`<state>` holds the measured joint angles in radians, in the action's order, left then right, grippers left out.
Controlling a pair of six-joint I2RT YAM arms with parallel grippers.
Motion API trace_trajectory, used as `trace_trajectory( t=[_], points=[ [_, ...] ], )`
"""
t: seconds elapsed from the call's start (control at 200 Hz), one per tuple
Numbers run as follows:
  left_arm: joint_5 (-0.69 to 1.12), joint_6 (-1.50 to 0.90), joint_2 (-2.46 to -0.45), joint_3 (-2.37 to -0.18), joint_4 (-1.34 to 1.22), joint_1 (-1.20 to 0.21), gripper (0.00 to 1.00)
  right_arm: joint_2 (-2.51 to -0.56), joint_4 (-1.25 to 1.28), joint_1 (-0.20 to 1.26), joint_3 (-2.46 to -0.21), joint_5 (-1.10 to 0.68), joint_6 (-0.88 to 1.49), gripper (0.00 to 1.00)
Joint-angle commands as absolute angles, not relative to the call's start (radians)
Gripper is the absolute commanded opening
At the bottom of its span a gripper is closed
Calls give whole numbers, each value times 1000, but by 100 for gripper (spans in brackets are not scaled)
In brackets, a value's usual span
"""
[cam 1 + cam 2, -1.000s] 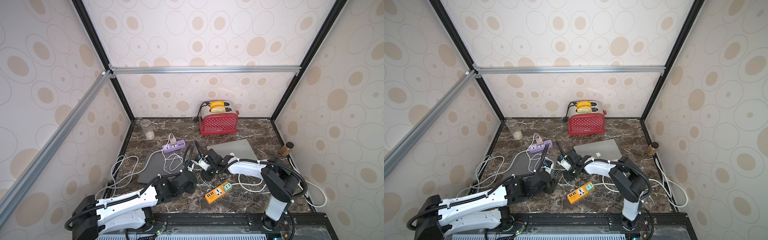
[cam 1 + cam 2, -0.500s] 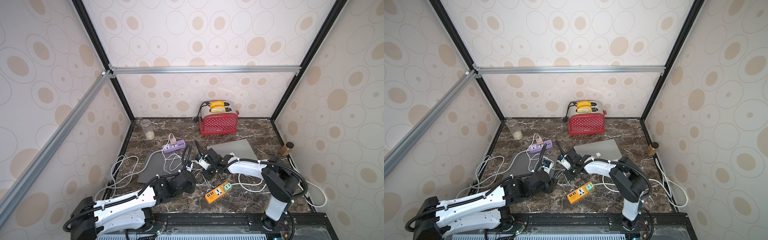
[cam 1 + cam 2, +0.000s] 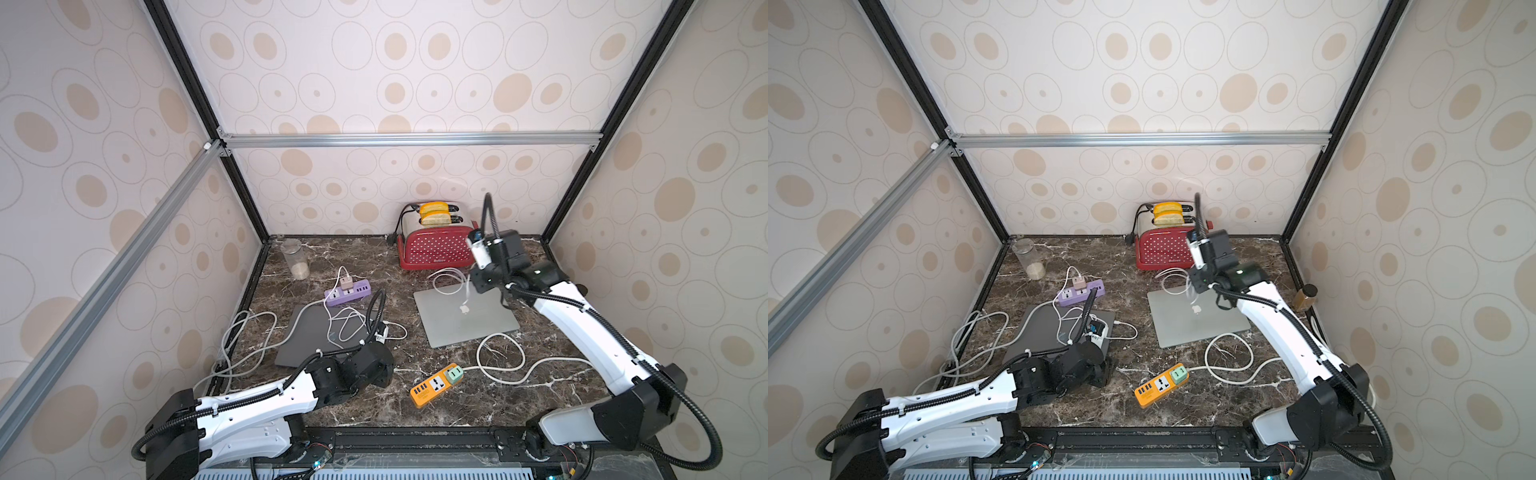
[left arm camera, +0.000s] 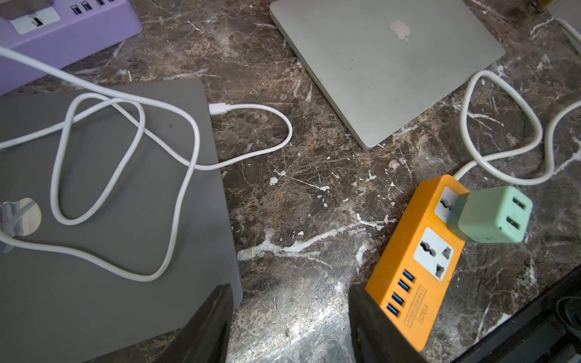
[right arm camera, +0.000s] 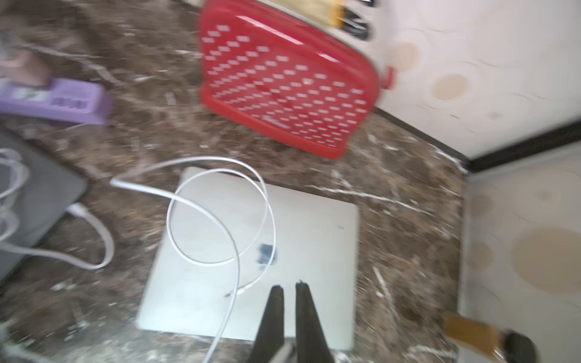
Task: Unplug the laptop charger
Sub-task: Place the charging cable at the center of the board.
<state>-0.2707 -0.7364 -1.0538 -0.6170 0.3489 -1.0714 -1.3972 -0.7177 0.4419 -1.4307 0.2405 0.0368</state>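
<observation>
Right gripper: fingers pressed together above the silver laptop. The charger cable loops loose over its lid, apparently unplugged. The fingers grip it. Left gripper: fingers apart, empty.

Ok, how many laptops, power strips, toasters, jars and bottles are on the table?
Laptops: 2 (silver laptop, dark grey laptop)
Power strips: 2 (purple power strip, orange power strip)
Toasters: 1 (red toaster)
Jars: 1 (clear jar)
Bottles: 1 (brown bottle)
Total: 7
</observation>
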Motion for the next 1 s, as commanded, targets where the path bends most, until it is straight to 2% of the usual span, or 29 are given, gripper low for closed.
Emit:
trace_trajectory(
  t=[0.0, 0.125, 0.315, 0.431, 0.711, 0.866, 0.996],
  points=[
    [-278, -739, -1068, -618, 321, -1054, 61, -1388, -851, 353, -1458, 340, -1, 0],
    [-272, -725, -1089, -627, 315, -1044, 61, -1427, -828, 263, -1453, 386, -21, 0],
    [-255, -711, -1107, -638, 304, -1037, 61, -1512, -692, 70, -1351, 315, 1, 0],
    [-255, -701, -1111, -642, 305, -1033, 62, -1563, -621, -8, -1319, 347, 11, 0],
    [-233, -666, -1159, -680, 303, -990, 62, -1629, -513, -106, -1402, 420, 3, 0],
    [-208, -661, -1225, -691, 263, -978, 63, -1760, -574, -118, -1574, 423, -30, 0],
    [-184, -660, -1287, -715, 244, -974, 63, -1858, -599, -120, -1628, 383, -26, 0]
  ],
)
